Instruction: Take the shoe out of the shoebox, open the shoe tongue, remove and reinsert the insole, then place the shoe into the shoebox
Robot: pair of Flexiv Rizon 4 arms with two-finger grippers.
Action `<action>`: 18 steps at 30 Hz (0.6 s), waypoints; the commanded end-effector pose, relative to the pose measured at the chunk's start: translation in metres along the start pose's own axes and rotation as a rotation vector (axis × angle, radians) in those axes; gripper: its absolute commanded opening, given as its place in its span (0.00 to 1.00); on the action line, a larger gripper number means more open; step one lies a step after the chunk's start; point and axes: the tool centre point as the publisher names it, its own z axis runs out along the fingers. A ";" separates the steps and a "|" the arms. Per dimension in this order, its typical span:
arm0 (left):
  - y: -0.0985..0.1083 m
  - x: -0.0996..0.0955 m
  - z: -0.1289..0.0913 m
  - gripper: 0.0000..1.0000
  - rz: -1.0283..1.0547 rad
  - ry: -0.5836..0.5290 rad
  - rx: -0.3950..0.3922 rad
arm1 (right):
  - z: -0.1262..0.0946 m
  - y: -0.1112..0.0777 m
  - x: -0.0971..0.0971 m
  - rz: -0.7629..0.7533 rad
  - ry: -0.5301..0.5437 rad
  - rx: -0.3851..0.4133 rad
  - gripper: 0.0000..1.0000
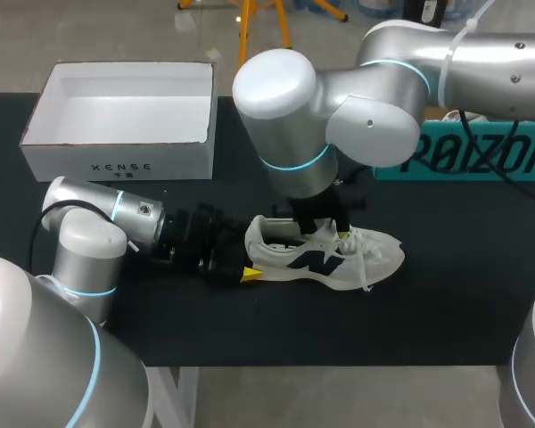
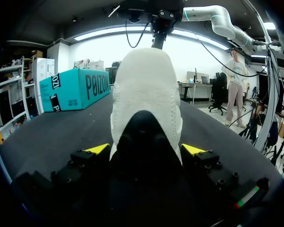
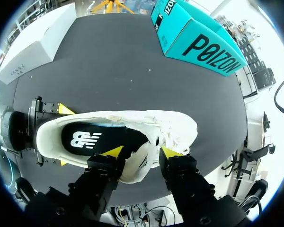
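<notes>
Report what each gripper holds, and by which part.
Left gripper: the shoe, fingers clamped on its heel. Right gripper: apparently the shoe's tongue, pinched between its fingers.

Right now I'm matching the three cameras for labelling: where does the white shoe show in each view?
Head view: the white shoe stands on its sole at the table's middle, toe towards my right.
Left wrist view: the shoe's heel sits between the left end effector's fingers.
Right wrist view: the shoe lies under the right end effector, opening upward.
Shared landmark: the teal box, beyond the shoe in all three.
</notes>
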 end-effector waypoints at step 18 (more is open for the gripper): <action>0.005 -0.002 0.005 0.00 0.000 0.003 -0.002 | 0.018 0.023 -0.061 0.149 0.030 0.039 0.00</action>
